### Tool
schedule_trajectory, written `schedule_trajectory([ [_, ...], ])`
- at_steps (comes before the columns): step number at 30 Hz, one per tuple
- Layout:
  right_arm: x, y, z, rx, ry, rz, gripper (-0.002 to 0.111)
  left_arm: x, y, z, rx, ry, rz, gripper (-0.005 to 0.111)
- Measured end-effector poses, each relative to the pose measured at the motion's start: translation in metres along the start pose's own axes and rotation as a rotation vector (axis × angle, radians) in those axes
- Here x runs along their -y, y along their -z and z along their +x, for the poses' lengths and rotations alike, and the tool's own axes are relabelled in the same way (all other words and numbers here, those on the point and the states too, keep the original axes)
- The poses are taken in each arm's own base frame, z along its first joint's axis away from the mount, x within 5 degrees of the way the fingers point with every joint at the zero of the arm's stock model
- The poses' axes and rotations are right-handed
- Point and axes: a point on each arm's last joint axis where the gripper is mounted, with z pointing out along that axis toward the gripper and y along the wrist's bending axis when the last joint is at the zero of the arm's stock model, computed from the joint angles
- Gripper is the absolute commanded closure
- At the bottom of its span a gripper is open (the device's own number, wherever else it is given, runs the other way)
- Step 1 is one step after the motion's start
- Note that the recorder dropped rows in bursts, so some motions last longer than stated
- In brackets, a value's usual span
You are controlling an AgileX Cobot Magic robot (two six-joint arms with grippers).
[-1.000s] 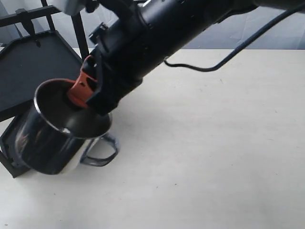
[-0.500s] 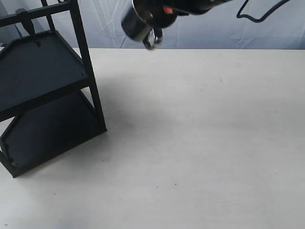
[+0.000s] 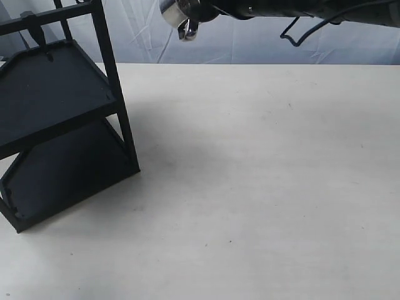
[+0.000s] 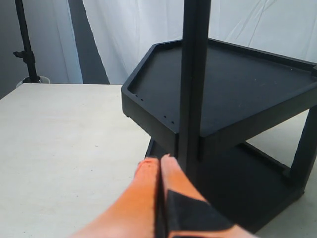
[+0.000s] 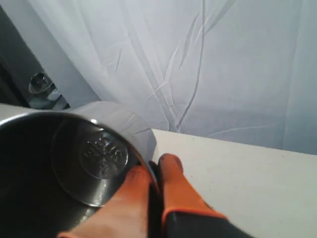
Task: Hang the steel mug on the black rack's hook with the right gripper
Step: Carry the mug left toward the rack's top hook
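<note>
The steel mug (image 3: pixel 177 14) hangs high at the top of the exterior view, handle (image 3: pixel 186 31) pointing down, to the right of the black rack (image 3: pixel 56 100). My right gripper (image 5: pixel 155 171) is shut on the mug's rim (image 5: pixel 143 153), one orange finger inside the mug and one outside; the mug's embossed base (image 5: pixel 99 153) shows. The right arm (image 3: pixel 281 7) reaches in from the top right. My left gripper (image 4: pixel 159 163) is shut with nothing held, low beside a post (image 4: pixel 193 79) of the rack (image 4: pixel 233 89).
A pale table (image 3: pixel 262 175) spreads to the right of the rack. A white curtain (image 5: pixel 208 64) hangs behind it. A black cable (image 3: pixel 294 31) loops under the right arm. A dark stand (image 4: pixel 25 44) rises at the far table edge in the left wrist view.
The right arm has moved the mug away from the exterior camera, at about the same height above the table. The left gripper's motion cannot be judged.
</note>
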Motion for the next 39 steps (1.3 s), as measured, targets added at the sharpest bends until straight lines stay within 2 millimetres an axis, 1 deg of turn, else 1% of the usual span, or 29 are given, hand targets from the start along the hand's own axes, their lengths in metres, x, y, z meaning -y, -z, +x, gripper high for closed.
schedule_trajectory([
  [2,0.009,-0.001,-0.003,0.023,-0.111,0.018,0.109,0.0,0.0,0.0,0.0,0.0,0.0,0.105],
  [5,0.023,-0.009,-0.001,0.057,-0.342,0.053,0.109,0.0,0.0,0.0,0.0,0.0,0.0,0.105],
  [8,0.033,-0.023,0.012,0.052,-0.567,0.086,0.109,0.0,0.0,0.0,0.0,0.0,0.0,0.105],
  [10,0.033,-0.033,0.023,0.042,-0.643,0.101,0.109,0.0,0.0,0.0,0.0,0.0,0.0,0.105],
  [12,0.027,-0.042,0.036,0.039,-0.703,0.116,0.109,0.0,0.0,0.0,0.0,0.0,0.0,0.105],
  [14,0.021,-0.048,0.044,0.067,-0.751,0.131,0.109,0.0,0.0,0.0,0.0,0.0,0.0,0.105],
  [18,0.013,-0.052,0.046,0.16,-0.862,0.126,0.109,0.0,0.0,0.0,0.0,0.0,0.0,0.105],
  [22,0.009,-0.06,0.05,0.255,-0.994,0.06,0.109,0.0,0.0,0.0,0.0,0.0,0.0,0.105],
  [26,-0.004,-0.072,0.057,0.292,-1.084,-0.074,0.109,0.0,0.0,0.0,0.0,0.0,0.0,0.105],
  [29,-0.019,-0.081,0.057,0.284,-1.114,-0.17,0.109,0.0,0.0,0.0,0.0,0.0,0.0,0.105],
  [32,-0.035,-0.086,0.054,0.279,-1.127,-0.231,0.109,0.0,0.0,0.0,0.0,0.0,0.0,0.105],
  [37,-0.057,-0.091,0.039,0.317,-1.131,-0.327,0.109,0.0,0.0,0.0,0.0,0.0,0.0,0.105],
  [39,-0.064,-0.093,0.036,0.326,-1.13,-0.354,0.109,0.0,0.0,0.0,0.0,0.0,0.0,0.105],
])
